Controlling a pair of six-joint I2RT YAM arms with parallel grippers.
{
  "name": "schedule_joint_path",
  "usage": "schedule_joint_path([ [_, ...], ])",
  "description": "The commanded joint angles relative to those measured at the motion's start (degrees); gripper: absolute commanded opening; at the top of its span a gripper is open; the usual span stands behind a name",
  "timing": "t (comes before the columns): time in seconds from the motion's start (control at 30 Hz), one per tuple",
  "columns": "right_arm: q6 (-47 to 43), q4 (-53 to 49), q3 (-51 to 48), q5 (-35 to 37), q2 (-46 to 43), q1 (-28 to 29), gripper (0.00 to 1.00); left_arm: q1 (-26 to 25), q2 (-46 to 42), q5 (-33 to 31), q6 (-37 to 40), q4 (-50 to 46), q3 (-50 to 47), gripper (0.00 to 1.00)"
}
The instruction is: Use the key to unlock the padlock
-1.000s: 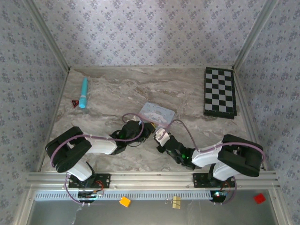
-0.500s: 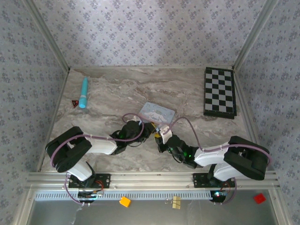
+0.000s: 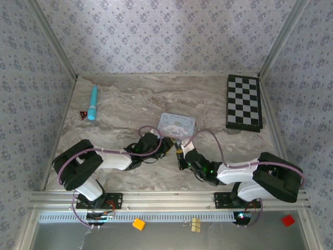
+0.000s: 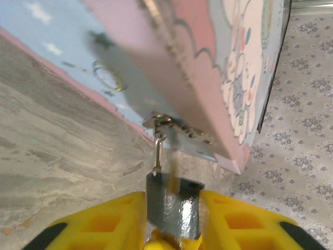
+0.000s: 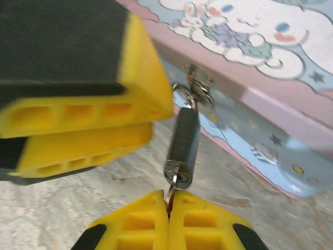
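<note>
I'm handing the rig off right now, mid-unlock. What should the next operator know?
Left gripper: fingers either side of the padlock body; grip unclear.
Right gripper: shut on the key, which sits in the padlock's keyhole.
Padlock is hooked through the hasp of the light-blue tin, mid-table.
Done: key inserted. Left: turn it, free the shackle; no opening visible yet.

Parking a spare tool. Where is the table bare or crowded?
Bare: the marble between blue tube and tin, and between tin and checkerboard. Crowded: tin's near edge, where left gripper and right gripper meet at the padlock.
</note>
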Motion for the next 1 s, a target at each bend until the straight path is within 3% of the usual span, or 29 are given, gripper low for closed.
schedule_joint_path([
  [0.0,3.7,-3.2,0.4,3.2,0.5,-0.3,0.00,0.6,1.2,1.1,0.3,-2.0,1.2,0.37],
  [0.17,6.2,-4.1,-0.1,3.8,0.7,-0.5,0.00,1.9,0.4,1.1,1.5,-4.5,1.2,0.49],
  [0.3,8.3,-3.1,-1.2,2.3,0.6,-1.4,0.00,4.5,-3.4,0.3,6.3,-12.2,1.9,0.57],
  [0.6,17.4,2.4,-3.2,1.8,1.1,-3.9,0.00,15.0,-6.8,5.0,34.7,-36.8,17.7,0.94],
  [0.73,20.3,4.3,-4.0,1.2,1.7,-6.5,0.00,17.2,-1.7,3.9,41.1,-45.4,25.8,0.95],
  [0.97,21.1,7.7,-5.0,-5.7,1.5,-14.1,0.00,16.6,5.8,4.0,41.0,-47.2,32.9,0.95],
])
